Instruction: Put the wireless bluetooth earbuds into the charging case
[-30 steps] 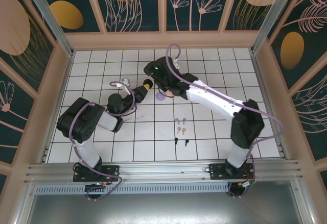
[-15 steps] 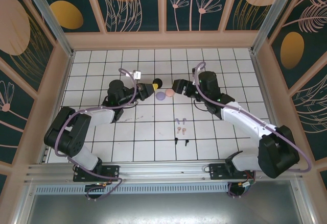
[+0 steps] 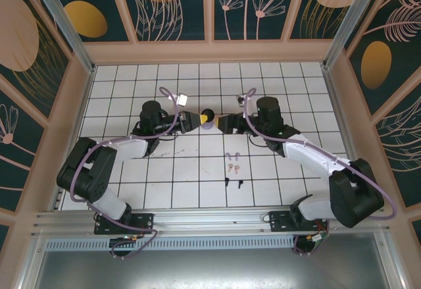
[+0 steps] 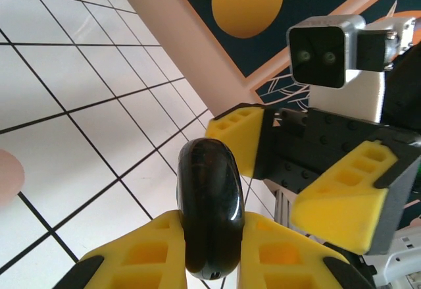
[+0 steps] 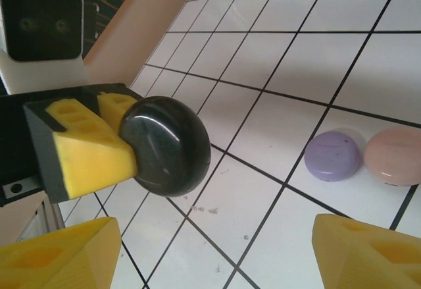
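My left gripper [image 3: 200, 116] is shut on a glossy black charging case [image 3: 208, 114], held edge-on between its yellow fingers [image 4: 148, 249] above the tiles. The right gripper [image 3: 225, 122] faces it from the right, open, its yellow fingers [image 5: 368, 253] spread wide and apart from the black case [image 5: 168, 146]. A lavender case [image 5: 332, 155] and a pink case [image 5: 395, 156] lie closed on the floor beneath. The earbuds lie in pairs nearer the arm bases: lavender [image 3: 231, 155], pale pink [image 3: 234, 168], black [image 3: 233, 183].
White tiled floor [image 3: 177, 177] enclosed by a beige rim and patterned walls [image 3: 210, 6]. The right arm's wrist camera [image 4: 325, 55] looms close to the left gripper. Open tiles lie left and right of the earbud rows.
The left gripper carried the black case rightward to the middle. The right arm pulled back from the left, then turned its gripper toward the case, jaws narrowing slightly.
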Available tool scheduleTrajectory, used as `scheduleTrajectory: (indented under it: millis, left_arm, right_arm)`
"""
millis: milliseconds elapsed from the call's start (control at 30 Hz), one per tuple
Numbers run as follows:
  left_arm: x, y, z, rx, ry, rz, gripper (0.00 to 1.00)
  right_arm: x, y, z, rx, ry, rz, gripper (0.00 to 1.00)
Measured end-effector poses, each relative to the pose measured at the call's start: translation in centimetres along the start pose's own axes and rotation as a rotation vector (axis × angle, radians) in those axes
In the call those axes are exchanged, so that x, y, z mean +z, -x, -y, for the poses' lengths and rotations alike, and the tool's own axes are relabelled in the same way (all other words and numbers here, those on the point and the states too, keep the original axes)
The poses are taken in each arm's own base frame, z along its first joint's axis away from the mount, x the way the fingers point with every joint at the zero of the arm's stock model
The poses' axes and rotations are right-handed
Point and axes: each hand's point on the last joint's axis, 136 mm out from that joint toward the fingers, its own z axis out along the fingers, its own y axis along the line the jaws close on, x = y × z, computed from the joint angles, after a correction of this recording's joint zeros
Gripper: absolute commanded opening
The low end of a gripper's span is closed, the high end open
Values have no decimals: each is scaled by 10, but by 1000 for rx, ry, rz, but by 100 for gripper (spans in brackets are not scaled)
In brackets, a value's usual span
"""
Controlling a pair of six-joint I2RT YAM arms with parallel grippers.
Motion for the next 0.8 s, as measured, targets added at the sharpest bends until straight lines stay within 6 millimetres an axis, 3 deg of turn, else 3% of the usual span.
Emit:
scheduleTrajectory:
  millis: [533, 800]
  left_arm:
    - [0, -4, 5, -6, -25, -23, 0]
    - [-3, 0, 6, -12, -15, -11, 0]
  right_arm:
    - [28, 15, -2, -12, 38, -20, 70]
    - [28, 22, 1, -15, 39, 1, 62]
